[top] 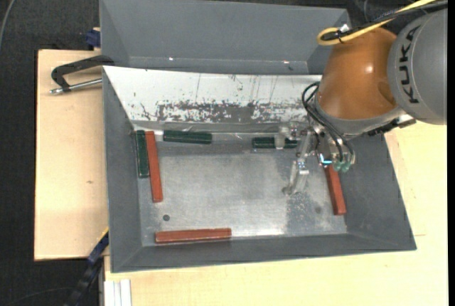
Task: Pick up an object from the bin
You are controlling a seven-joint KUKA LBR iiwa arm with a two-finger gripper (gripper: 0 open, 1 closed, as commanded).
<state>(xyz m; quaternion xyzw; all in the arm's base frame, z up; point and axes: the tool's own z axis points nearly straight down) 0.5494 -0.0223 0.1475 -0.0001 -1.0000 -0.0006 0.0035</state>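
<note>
Apparently "KUKA" lettering on the grey arm point(429, 66)

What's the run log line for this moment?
gripper: right part of bin, over bare floor | nearest: red stick beside it, green stick by back wall

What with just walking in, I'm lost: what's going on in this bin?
A robot arm reaches into the grey bin from the right. Its gripper hangs low just left of a red-brown bar, near a dark green bar by the far wall. Every bar lies on the floor; none is lifted.
</note>
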